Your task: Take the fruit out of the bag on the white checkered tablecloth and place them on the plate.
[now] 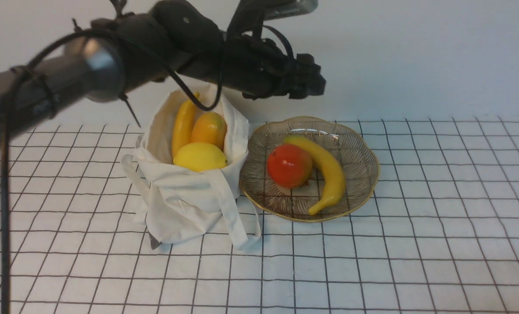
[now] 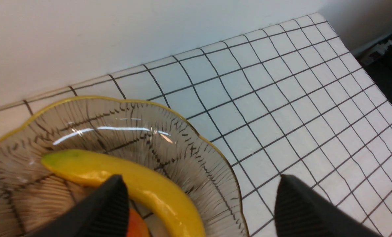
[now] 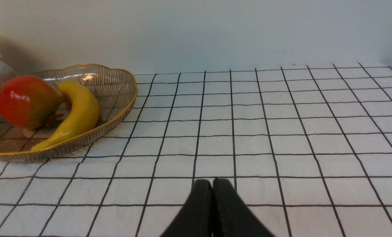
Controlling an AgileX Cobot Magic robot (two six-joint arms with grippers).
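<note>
Starting nearest us, we see open squares of the white checkered tablecloth (image 1: 416, 261) running across the front and the whole right side, the widest room for moving. Our right gripper (image 3: 212, 184) sits low over that stretch, its two black fingers (image 3: 199, 210) pressed together with nothing between them.

Further in, we count one small off-white cloth tote bag (image 1: 185, 205) standing open. It is just left of one shallow brownish ribbed glass plate (image 1: 263, 144) with a gold scalloped rim. Their edges look to be touching, though a cloth fold hides the contact.

Three fruits sit in the bag: one oval yellow lemon (image 1: 200, 157) in front, one orange-yellow rounded mango (image 1: 210, 128) behind it, and one upright curved yellow banana (image 1: 183, 124) at the left.

On the plate we count two: a second curved yellow banana (image 1: 329, 172) along the right side, and one round red-orange fruit (image 1: 289, 165) touching its inner curve.

Beyond, our left gripper (image 2: 199, 177) hangs above the plate's far rim, jaws spread wide, holding nothing. A plain white wall (image 1: 416, 52) closes the far edge.
</note>
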